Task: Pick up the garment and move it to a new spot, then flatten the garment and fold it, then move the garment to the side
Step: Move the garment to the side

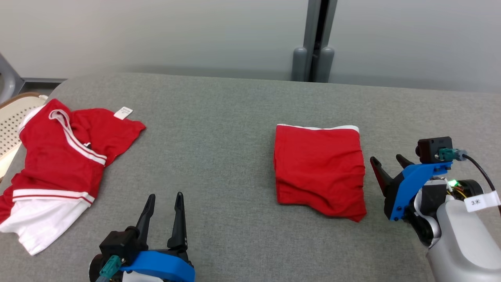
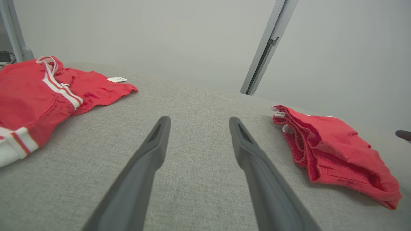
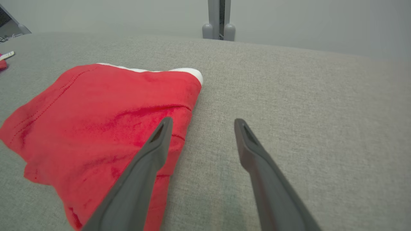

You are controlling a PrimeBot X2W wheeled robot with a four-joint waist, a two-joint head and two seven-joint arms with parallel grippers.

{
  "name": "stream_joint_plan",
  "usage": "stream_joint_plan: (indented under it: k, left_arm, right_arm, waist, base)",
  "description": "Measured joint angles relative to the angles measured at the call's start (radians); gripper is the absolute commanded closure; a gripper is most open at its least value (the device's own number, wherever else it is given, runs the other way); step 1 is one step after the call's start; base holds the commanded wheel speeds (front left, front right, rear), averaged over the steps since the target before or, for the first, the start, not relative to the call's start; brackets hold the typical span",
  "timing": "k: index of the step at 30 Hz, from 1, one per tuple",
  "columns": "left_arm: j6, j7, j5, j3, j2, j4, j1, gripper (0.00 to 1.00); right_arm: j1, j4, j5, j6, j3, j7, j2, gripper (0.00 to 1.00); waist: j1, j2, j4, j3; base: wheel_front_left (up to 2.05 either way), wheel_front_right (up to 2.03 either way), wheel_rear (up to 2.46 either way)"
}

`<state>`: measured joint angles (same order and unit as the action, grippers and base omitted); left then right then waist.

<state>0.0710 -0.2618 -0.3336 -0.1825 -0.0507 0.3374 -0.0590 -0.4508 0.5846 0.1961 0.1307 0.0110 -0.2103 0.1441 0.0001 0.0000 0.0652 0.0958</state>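
A folded red garment (image 1: 319, 168) with a thin white edge lies on the grey table, right of centre; it shows too in the left wrist view (image 2: 334, 154) and the right wrist view (image 3: 96, 128). My right gripper (image 1: 388, 161) stands open just beside the garment's right edge, nothing between its fingers; in its own view the gripper (image 3: 202, 123) has its left finger over the cloth's edge. My left gripper (image 1: 165, 197) is open at the table's front, well left of the garment, and in its own view (image 2: 197, 122) bare table lies between the fingers.
A rumpled red and white garment (image 1: 58, 164) with a white tag lies at the table's (image 1: 219, 117) left end, also in the left wrist view (image 2: 38, 96). A perforated pale chair (image 1: 11, 121) stands past the left edge. A grey post (image 1: 313, 58) rises behind the table.
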Motion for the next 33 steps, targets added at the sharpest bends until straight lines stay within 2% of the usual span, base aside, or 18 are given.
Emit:
stream_joint_plan:
  k: [6, 11, 12, 13, 16, 17, 21, 25, 29, 30, 33]
  left_arm:
    - [-0.001, 0.0, -0.001, -0.008, 0.0, -0.008, -0.009, 0.0]
    - [-0.001, 0.0, -0.002, -0.011, 0.0, -0.014, -0.016, 0.0]
    - [-0.001, 0.0, -0.001, -0.011, 0.0, -0.015, -0.017, 0.0]
    - [-0.001, 0.0, -0.001, -0.011, 0.0, -0.016, -0.017, 0.0]
    - [-0.003, 0.0, 0.003, -0.012, 0.0, -0.018, -0.021, 0.0]
    - [-0.003, 0.0, 0.006, -0.012, 0.0, -0.021, -0.021, 0.0]
    - [-0.003, 0.0, 0.019, -0.011, 0.0, -0.034, -0.025, 0.0]
    - [0.001, 0.0, 0.035, -0.002, -0.001, -0.054, -0.034, 0.0]
    - [0.009, 0.0, 0.053, 0.001, -0.001, -0.072, -0.051, 0.0]
    - [0.013, -0.001, 0.063, 0.0, -0.002, -0.079, -0.057, 0.0]
    - [0.02, -0.001, 0.08, -0.012, -0.008, -0.086, -0.08, 0.0]
  right_arm:
    - [-0.046, 0.06, 0.115, 0.0, 0.061, -0.137, 0.052, 0.0]
    - [-0.066, 0.103, 0.178, 0.0, 0.114, -0.185, 0.087, 0.0]
    - [-0.07, 0.109, 0.197, 0.0, 0.119, -0.185, 0.087, 0.21]
    - [-0.074, 0.112, 0.215, 0.0, 0.124, -0.185, 0.086, 0.5]
    - [-0.084, 0.119, 0.237, 0.0, 0.152, -0.175, 0.091, 0.82]
    - [-0.087, 0.119, 0.247, 0.0, 0.16, -0.164, 0.093, 1.0]
    - [-0.11, 0.106, 0.265, 0.0, 0.2, -0.12, 0.113, 1.0]
    - [-0.13, 0.09, 0.272, 0.0, 0.224, -0.081, 0.144, 1.0]
    - [-0.136, 0.076, 0.272, 0.0, 0.239, -0.045, 0.176, 1.0]
    - [-0.139, 0.069, 0.274, 0.0, 0.239, -0.03, 0.186, 1.0]
    - [-0.14, 0.064, 0.28, 0.0, 0.23, -0.001, 0.2, 1.0]
  waist:
    - [0.0, 0.0, 0.053, 0.036]
    - [0.0, 0.0, 0.09, 0.066]
    - [0.0001, 0.0, 0.096, 0.072]
    - [0.0, 0.0, 0.1, 0.076]
    - [0.0, 0.0, 0.104, 0.089]
    - [0.0001, 0.0, 0.102, 0.093]
    - [0.0, 0.0, 0.072, 0.108]
    - [0.0, 0.0, 0.008, 0.133]
    - [0.0001, 0.0, -0.083, 0.167]
    - [0.0, 0.0, -0.139, 0.189]
    - [0.0, 0.0, -0.221, 0.218]
  base:
    - [0.0, 0.0, 0.0]
    - [0.0, 0.0, 0.0]
    - [0.0, 0.0, 0.0]
    - [0.0, 0.0, 0.0]
    - [0.0, 0.0, 0.0]
    - [0.0, 0.0, 0.0]
    - [0.0, 0.0, 0.0]
    - [0.0, 0.0, 0.0]
    - [0.0, 0.0, 0.0]
    - [0.0, 0.0, 0.0]
    - [0.0, 0.0, 0.0]
